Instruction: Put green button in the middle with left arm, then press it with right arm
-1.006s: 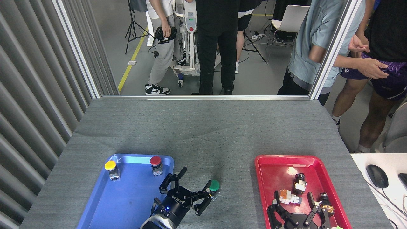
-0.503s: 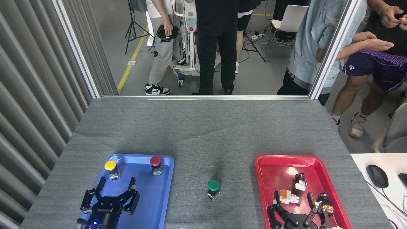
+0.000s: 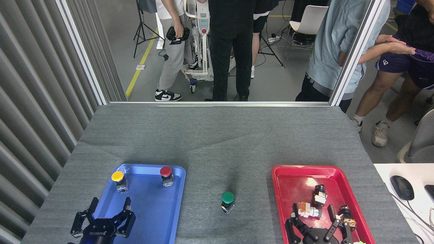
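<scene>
Round-capped green button (image 3: 227, 200) stands alone, ready for pressing; your left pincer (image 3: 103, 219) and right pincer (image 3: 318, 227) gape empty beside it.

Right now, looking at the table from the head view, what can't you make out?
- Right gripper: its base is cut off by the bottom edge.
- Left gripper: its wrist is cut off by the bottom edge.
- Small parts in the red tray: too small to identify; one at the bottom edge is cut off.
- Green button: the cap hides most of its body.
</scene>
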